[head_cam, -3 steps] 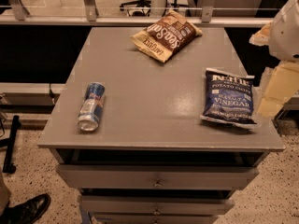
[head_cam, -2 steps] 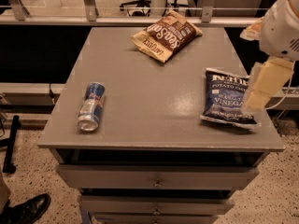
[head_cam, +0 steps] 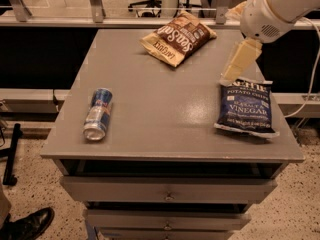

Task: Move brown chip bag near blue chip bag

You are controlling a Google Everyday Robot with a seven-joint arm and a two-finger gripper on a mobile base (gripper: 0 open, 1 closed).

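One hand (head_cam: 234,71), grip unclear, hangs over the blue chip bag (head_cam: 245,106), brown chip bag (head_cam: 177,38) well apart.

Matt table (head_cam: 165,119), metal can (head_cam: 98,114), plastic tool (head_cam: 234,69) above glossy blue chip bag (head_cam: 245,106)

gripper (head_cam: 239,61) above blue chip bag (head_cam: 245,106), brown chip bag (head_cam: 178,37) apart

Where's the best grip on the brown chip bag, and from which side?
Probably top-down on the puffed middle of the brown chip bag, pinching across its short width. It lies flat and diagonal at the table's far edge, leaving no raised edge for a side approach. The gripper hangs to its right, over the blue chip bag's top edge.
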